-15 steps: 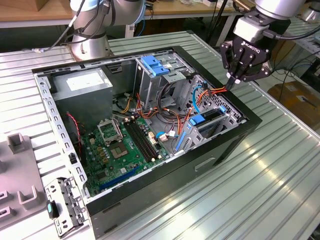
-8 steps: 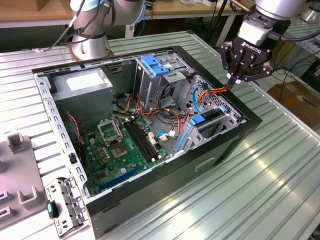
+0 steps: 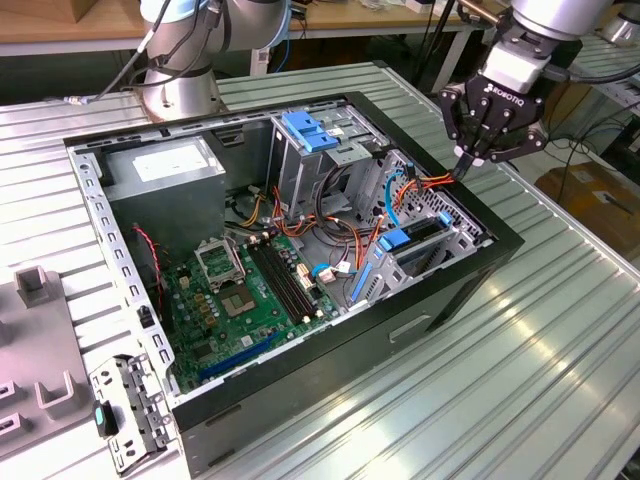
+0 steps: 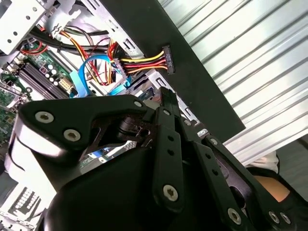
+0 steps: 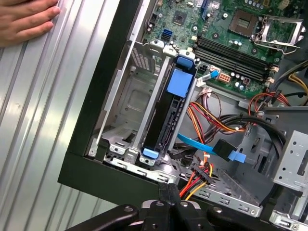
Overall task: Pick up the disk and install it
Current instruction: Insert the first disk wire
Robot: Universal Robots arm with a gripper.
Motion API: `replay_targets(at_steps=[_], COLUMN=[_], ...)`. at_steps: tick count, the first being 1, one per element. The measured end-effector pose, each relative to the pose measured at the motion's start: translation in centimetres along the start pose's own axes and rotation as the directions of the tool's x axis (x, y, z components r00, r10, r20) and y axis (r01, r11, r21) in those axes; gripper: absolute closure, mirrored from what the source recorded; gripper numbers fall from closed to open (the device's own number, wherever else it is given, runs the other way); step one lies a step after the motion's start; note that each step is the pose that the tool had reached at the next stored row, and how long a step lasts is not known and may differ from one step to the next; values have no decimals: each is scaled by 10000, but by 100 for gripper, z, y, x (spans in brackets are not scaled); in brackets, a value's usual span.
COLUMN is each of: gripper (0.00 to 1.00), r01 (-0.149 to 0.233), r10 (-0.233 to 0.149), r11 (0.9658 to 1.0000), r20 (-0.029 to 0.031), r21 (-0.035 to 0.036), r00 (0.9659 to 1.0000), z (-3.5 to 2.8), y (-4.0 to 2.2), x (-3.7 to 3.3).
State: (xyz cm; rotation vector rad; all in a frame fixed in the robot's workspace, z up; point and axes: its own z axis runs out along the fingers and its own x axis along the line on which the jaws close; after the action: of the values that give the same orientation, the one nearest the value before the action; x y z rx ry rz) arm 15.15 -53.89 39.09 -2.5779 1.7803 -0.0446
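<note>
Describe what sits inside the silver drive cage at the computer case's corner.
The disk stands on edge in the drive cage, with blue plastic at both ends. Its label face cannot be seen.

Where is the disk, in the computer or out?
In: the disk sits on edge in the drive bay, and the shut gripper holds nothing.

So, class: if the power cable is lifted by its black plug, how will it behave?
Probably floppy: the power cable is thin separate wires, already curving loosely. Likely light, yet tethered, as the wires run back into the case. The plug looks rigid, so probably the firmer hold.
</note>
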Motion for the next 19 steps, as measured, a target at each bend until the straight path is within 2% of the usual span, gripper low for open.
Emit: replay_targets(at_steps=[3,5,6,8,12,19], gripper=[89,89,89,89,89,89], r01=[193,479,741,1393,1457,1525], r10=[-193,-479,-741,-1394,-1457,-1525], r11=[9998,9989,9973,9902,9893,9883], r20=[5,12,17,31,32,34], r21=[4,9,15,28,30,30], r00=[9998,9989,9973,9902,9893,9883], z=[0,0,0,0,1,4], y=[-1,-1,-1,-1,-28,-158], x=[0,0,0,1,-8,-82])
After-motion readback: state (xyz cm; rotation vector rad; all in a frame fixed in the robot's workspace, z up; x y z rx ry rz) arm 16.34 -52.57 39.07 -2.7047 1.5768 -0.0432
